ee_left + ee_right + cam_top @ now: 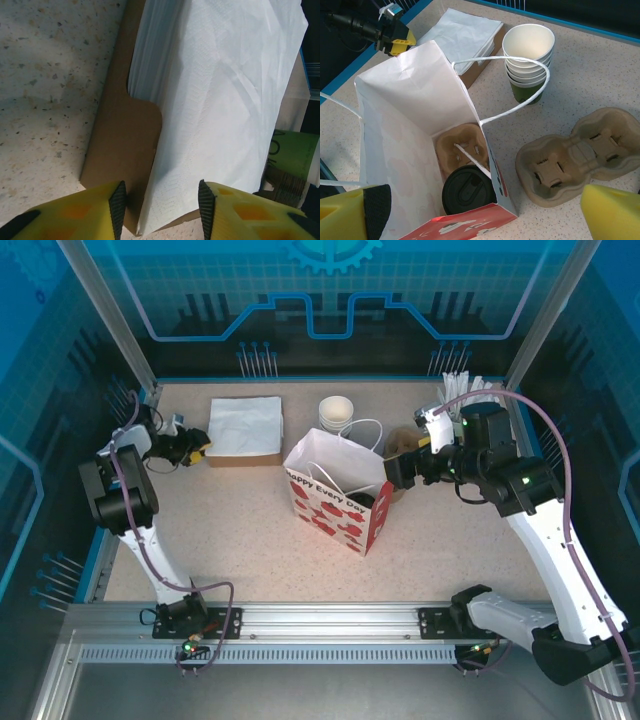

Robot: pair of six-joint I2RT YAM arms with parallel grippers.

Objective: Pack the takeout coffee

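The right gripper (487,200), yellow fingers spread wide and holding nothing, hangs over one open white paper bag with red print (410,115) at the left of its wrist view. Inside the bag, one paper cup with a black lid (469,189) sits in one brown pulp cup carrier (462,147). A second pulp carrier (575,160) lies on the speckled surface (600,75) at lower right. Beyond the bag stands one stack of about four dark green paper cups (527,60) with white insides. The left gripper (160,200), fingers apart and clamping nothing, straddles the corner of one stack of white napkins (220,100) in one brown cardboard tray (125,145).
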